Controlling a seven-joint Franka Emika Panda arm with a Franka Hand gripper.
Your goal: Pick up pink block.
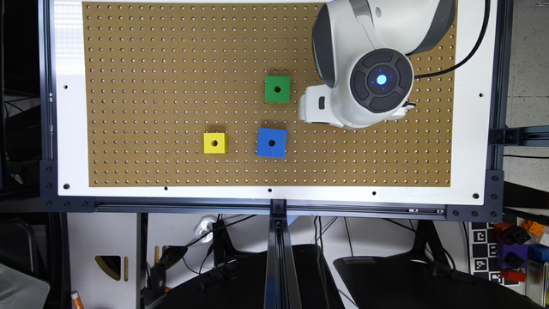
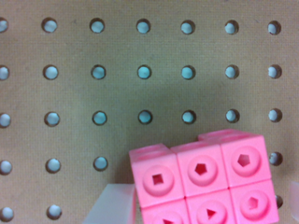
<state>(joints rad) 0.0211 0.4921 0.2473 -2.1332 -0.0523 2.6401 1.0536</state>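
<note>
while the white arm [image 1: 364, 64] hangs over the brown pegboard [image 1: 150, 86], the pink block [image 2: 205, 182] lies on the board close under the wrist camera; the gripper is spread wide open. green cube [image 1: 277, 89], blue cube [image 1: 271, 143] and yellow cube [image 1: 215, 143] sit apart.

On the brown pegboard [image 1: 171, 86] sit three plain cubes, each with one centre hole: one green cube [image 1: 277, 89], one blue cube [image 1: 272, 143] and one yellow cube [image 1: 215, 143]. The wrist view adds one pink block [image 2: 205, 182], its top split into six round sockets, three to a row in two rows. That makes four blocks counted, one of each colour. One robot arm [image 1: 364, 64] reaches over the pegboard.
</note>
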